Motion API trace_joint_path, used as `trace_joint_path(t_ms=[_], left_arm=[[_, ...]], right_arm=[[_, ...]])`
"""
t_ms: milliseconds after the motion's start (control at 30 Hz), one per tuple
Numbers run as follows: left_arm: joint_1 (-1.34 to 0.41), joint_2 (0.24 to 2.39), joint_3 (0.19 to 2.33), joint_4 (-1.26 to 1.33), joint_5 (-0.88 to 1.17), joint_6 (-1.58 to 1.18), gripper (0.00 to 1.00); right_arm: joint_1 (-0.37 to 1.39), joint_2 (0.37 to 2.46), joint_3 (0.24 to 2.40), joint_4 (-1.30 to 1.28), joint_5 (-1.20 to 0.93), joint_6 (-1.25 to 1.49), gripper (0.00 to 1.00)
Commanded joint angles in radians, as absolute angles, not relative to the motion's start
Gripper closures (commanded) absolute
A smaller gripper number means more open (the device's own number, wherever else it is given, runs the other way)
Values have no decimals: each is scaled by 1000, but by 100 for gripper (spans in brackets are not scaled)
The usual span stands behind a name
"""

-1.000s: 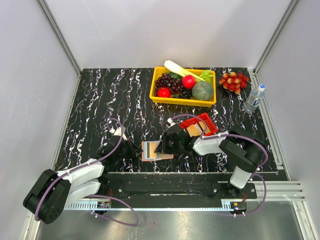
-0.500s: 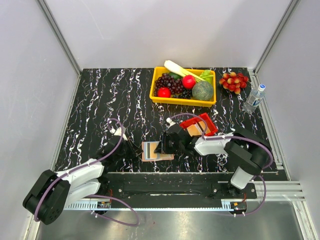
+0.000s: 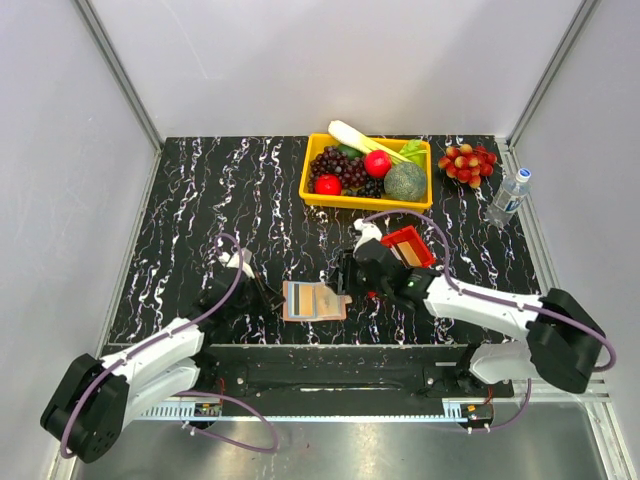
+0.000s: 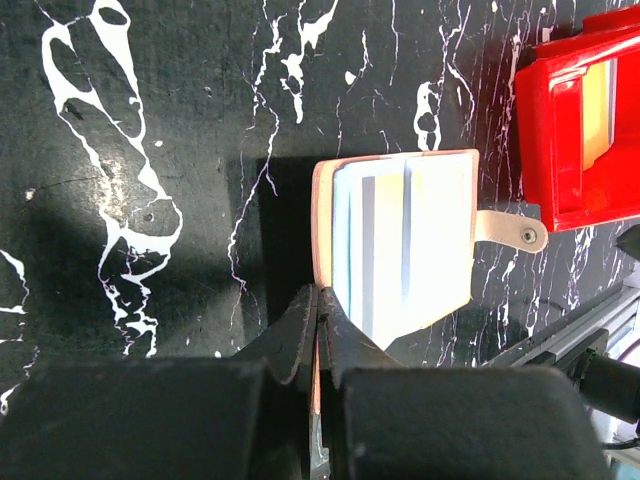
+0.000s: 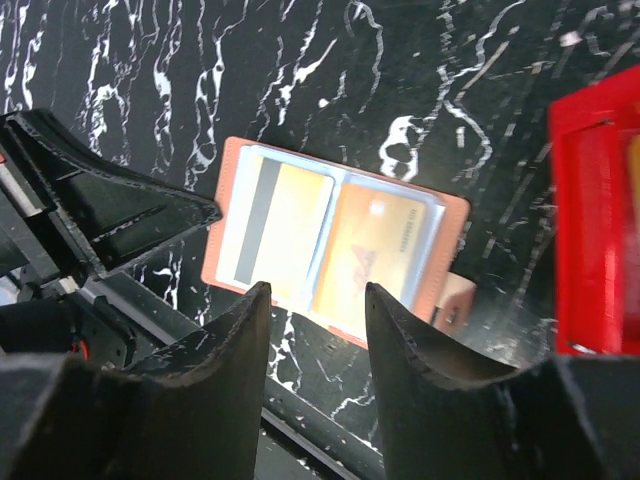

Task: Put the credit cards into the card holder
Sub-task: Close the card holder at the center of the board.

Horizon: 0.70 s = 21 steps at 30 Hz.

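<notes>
- Left tool: clenched. In the left wrist view the two fingers meet at the bottom centre of the frame and pinch the salmon-pink edge of the card holder. In the overhead view this tool sits at the holder's left edge.
- Right tool: released. In the right wrist view its fingers stand well apart at the bottom of the frame, with nothing between them. The open holder shows in the gap. In the overhead view this tool is at the holder's right end.
- Card holder: lies open on the counter, at lower centre of the overhead view, between the two tools. Its pale blue-grey lining faces up. Its snap tab points toward the red tray.
- Credit cards: two sit in the holder's pockets in the right wrist view. The left one is tan with a dark stripe. The right one is gold-orange. A further tan card face shows inside the red tray in the overhead view.
- Red tray: just right of the holder and apart from it, beside the right tool.
- Upper part of the overhead view: a yellow bin of produce. A bunch of red grapes and a water bottle stand to its right.
</notes>
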<state>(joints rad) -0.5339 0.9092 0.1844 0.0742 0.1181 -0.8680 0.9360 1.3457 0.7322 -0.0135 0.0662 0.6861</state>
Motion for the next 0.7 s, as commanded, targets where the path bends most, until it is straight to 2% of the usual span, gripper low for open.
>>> trace_joint_path(t_ms=[0,167,467,667], left_arm=[[-537,876,232,45,101,-838,100],[-537,882,241,41,100,-834,100],[-537,891,242,55,109,-834,100],[-537,890,239,55,117,-834,100]], right_arm=[[937,1250,723,-159,219,650,51],[933,1229,715,-236,255,675,51],[934,1341,733,-245,215,684,52],[933,1393,746,-216,212,680,57]])
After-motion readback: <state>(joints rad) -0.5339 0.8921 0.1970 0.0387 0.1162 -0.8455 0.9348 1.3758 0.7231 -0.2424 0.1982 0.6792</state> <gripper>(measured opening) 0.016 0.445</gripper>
